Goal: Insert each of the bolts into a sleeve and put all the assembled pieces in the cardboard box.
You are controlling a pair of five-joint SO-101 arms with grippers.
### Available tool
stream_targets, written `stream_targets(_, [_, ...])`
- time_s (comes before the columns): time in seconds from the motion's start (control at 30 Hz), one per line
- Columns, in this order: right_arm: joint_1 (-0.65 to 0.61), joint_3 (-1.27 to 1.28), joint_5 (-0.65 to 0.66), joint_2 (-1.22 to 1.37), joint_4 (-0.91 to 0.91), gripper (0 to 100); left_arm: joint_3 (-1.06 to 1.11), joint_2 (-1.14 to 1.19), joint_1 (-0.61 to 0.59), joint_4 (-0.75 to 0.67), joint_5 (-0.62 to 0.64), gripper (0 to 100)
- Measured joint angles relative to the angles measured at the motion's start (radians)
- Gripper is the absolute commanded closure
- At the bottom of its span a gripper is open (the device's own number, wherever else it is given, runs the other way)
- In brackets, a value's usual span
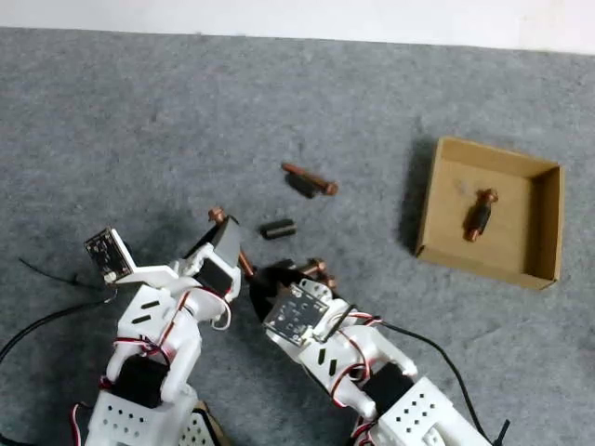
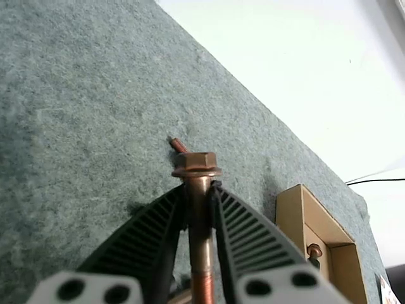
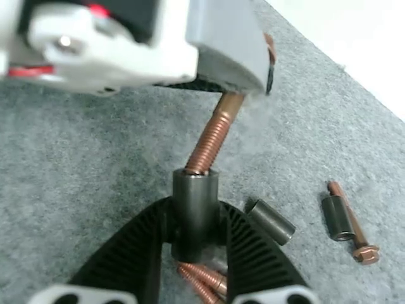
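1. Above the grey counter [image 1: 139, 121], my left gripper [image 2: 199, 190] was clamped on a bolt [image 2: 197, 166], pinching the shank just under the head.
2. My right gripper [image 3: 195, 218] was closed around a dark sleeve [image 3: 196, 187] at mid-body, and the bolt's threaded tip sat in its mouth.
3. Both parts looked like rigid, small, dense metal. I judged the smooth sleeve could twist in the pads, so a mid-body hold that leaves the mouth free suited it.
4. A loose sleeve [image 3: 271, 221] and spare bolts [image 3: 202, 278] lay nearby.
5. The cardboard box [image 1: 516, 237] held one assembled piece [image 1: 480, 214].
6. The counter cover looked felt-like and grippy, with a pale wall [image 1: 279, 14] behind.
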Motion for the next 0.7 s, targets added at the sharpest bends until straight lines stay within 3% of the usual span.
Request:
stream_targets(0.27, [0.018, 0.002, 0.003, 0.000, 0.000, 99.3, -0.107, -0.003, 0.055, 0.207, -0.005, 99])
stream_targets(0.7, [0.025, 0.002, 0.003, 0.002, 0.000, 99.3, -0.120, -0.006, 0.066, 0.247, 0.002, 99])
